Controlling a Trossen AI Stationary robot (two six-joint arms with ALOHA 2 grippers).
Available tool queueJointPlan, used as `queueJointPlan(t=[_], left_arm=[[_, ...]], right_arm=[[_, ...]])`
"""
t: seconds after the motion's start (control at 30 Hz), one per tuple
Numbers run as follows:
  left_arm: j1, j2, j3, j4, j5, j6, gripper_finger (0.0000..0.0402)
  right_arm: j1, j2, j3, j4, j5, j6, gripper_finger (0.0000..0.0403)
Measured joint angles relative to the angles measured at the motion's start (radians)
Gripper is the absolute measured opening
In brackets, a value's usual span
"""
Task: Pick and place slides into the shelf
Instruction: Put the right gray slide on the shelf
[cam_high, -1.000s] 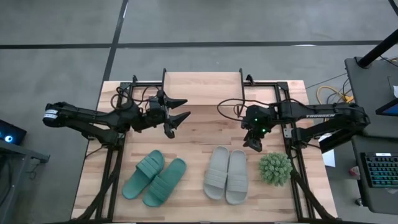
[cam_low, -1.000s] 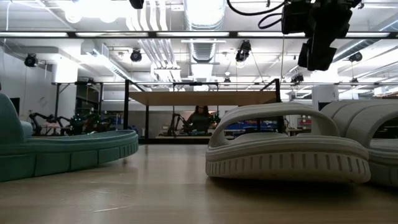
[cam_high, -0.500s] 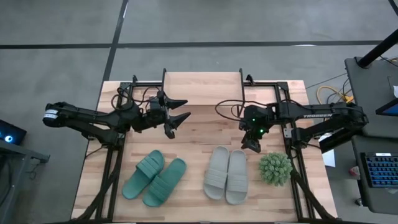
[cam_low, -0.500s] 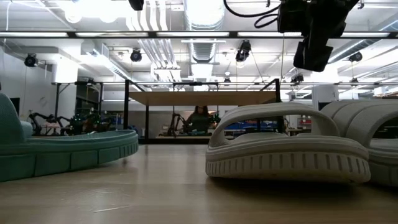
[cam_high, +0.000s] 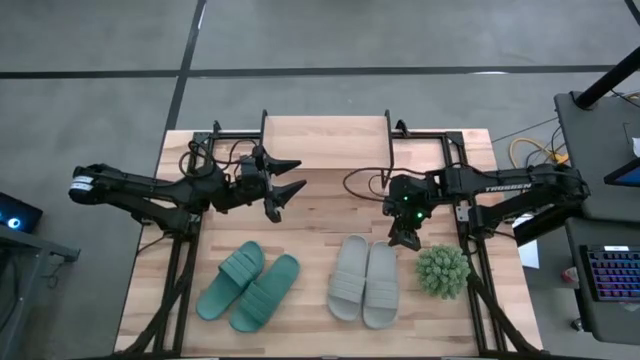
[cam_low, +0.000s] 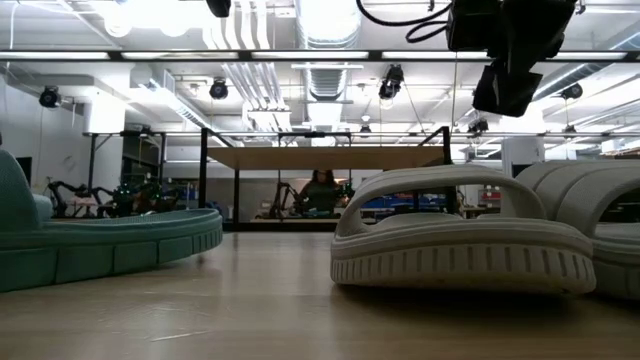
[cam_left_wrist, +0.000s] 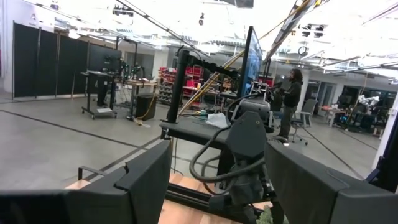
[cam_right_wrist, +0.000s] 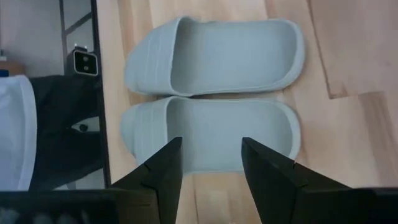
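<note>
A pale grey pair of slides (cam_high: 365, 281) lies side by side, soles down, near the table's front edge; it also shows in the right wrist view (cam_right_wrist: 214, 93) and the low view (cam_low: 460, 240). A teal pair (cam_high: 248, 291) lies to its left. The shelf (cam_high: 325, 130) stands at the far edge on thin black legs. My right gripper (cam_high: 404, 240) hangs above the table just beyond the grey pair, slanting down at it, open (cam_right_wrist: 211, 144) and with nothing in it. My left gripper (cam_high: 292, 190) waits open, raised over the table's left middle.
A spiky green plant ball (cam_high: 443, 271) sits right of the grey slides, close under my right arm. Black frame rails (cam_high: 180, 270) run along both table sides. Bare wood (cam_high: 335, 205) lies between the slides and the shelf.
My right gripper has tipped a little further down toward the grey slides, still open by the same gap. The slides have not moved.
</note>
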Motion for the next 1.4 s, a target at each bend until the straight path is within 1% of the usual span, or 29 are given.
queueJointPlan(t=[0.53, 0.63, 0.8, 1.2, 1.4], left_arm=[[0.000, 0.000, -0.001, 0.000, 0.000, 0.000, 0.0244], [0.000, 0.000, -0.001, 0.000, 0.000, 0.000, 0.0244], [0.000, 0.000, -0.001, 0.000, 0.000, 0.000, 0.0244], [0.000, 0.000, -0.001, 0.000, 0.000, 0.000, 0.0244], [0.000, 0.000, -0.001, 0.000, 0.000, 0.000, 0.0244]], right_arm=[[0.065, 0.095, 0.000, 0.042, 0.003, 0.007, 0.0155], [0.069, 0.103, 0.000, 0.042, -0.015, 0.011, 0.0155], [0.069, 0.105, 0.000, 0.048, -0.038, 0.011, 0.0155], [0.069, 0.104, 0.000, 0.054, -0.047, 0.009, 0.0155], [0.076, 0.104, 0.000, 0.093, -0.102, -0.002, 0.0155]])
